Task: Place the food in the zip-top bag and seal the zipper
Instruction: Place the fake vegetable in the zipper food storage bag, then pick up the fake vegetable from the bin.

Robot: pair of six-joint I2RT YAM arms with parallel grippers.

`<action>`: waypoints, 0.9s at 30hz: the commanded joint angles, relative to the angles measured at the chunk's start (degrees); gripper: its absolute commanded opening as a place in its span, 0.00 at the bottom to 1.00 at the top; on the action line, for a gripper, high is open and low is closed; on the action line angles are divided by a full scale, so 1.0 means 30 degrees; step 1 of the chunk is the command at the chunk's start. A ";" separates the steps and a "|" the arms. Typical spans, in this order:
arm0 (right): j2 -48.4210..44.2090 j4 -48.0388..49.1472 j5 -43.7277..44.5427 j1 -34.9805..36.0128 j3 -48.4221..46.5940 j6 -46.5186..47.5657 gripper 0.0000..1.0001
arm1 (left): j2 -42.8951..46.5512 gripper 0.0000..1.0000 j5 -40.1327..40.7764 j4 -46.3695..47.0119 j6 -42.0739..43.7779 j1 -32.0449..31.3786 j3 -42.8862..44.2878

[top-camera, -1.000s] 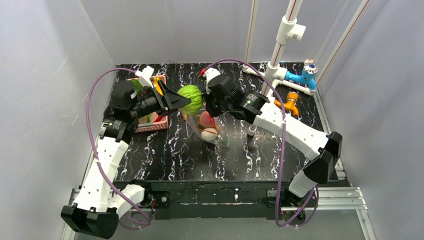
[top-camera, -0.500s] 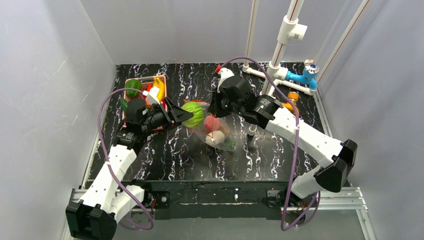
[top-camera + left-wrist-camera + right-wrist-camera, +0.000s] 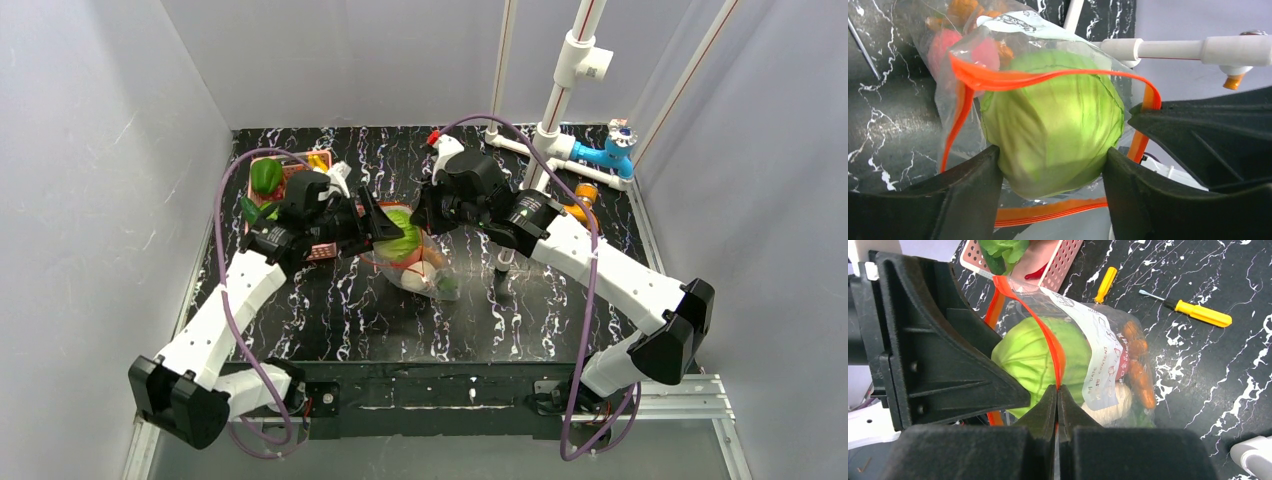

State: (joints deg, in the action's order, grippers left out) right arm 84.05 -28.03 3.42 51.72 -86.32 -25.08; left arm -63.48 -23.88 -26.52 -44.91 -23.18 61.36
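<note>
Cabbage (image 3: 1053,125), clamped by the left gripper (image 3: 1050,154), sits in the zip-top bag (image 3: 1100,360) mouth mid-table; right gripper (image 3: 1057,389) pinches the zipper (image 3: 1045,342) at its two o'clock. Deeper food (image 3: 1137,367) blurs behind crinkled plastic.

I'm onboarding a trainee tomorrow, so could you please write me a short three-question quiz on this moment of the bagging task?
1. True or false: the left gripper holds the cabbage in the mouth of the zip-top bag.
2. What does the right gripper pinch? A) the cabbage B) the zipper C) nothing
3. How many yellow-handled screwdrivers lie on the table in the right wrist view?
Key: 1 true; 2 B; 3 two.
</note>
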 commanded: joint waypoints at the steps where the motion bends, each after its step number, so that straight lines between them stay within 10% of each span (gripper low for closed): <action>1: -0.0038 0.1508 -0.0401 -0.0337 0.0125 0.0382 0.01 | -0.1065 0.70 0.1488 -0.3603 0.0934 -0.0795 0.2080; 6: -0.0147 0.1491 -0.0408 -0.0315 0.0198 0.0499 0.01 | -0.0341 0.98 0.2011 -0.3786 0.1575 -0.1004 0.2513; 18: -0.0346 0.1282 -0.0231 -0.0388 0.0674 0.0609 0.01 | 0.1027 0.98 0.2131 -0.4323 0.2372 -0.0997 0.3837; 27: -0.0417 0.0508 -0.0192 -0.0413 0.0582 0.1263 0.01 | 0.2300 0.98 0.7474 -0.9160 0.4765 -0.0953 0.7164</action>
State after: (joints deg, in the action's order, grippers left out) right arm 84.16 -27.09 2.37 51.33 -84.20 -22.06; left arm -59.75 -11.57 -45.12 -35.57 -26.00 78.87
